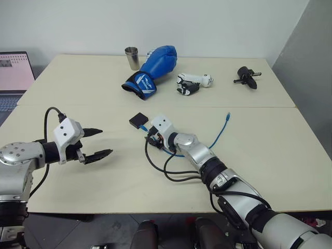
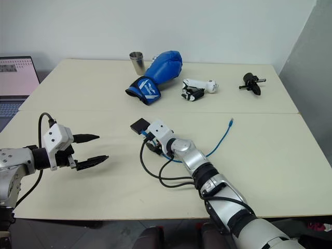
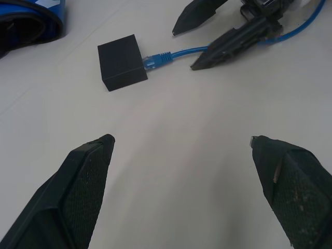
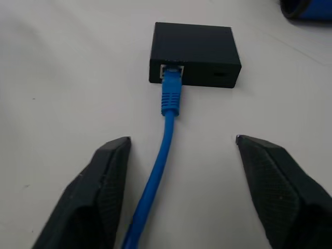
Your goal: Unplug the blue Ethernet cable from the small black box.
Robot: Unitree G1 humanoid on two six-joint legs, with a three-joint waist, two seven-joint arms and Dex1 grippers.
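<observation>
Right claw (image 4: 179, 150) straddles blue Ethernet cable (image 4: 166, 135), plugged into small black box (image 4: 194, 52)

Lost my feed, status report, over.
Both grippers open, left gripper idle. Right gripper straddles blue cable, still plugged into black box. Nothing blocking.

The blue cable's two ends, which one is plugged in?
The end by the right gripper: the blue Ethernet cable enters the small black box there. Its other end lies loose.
</observation>
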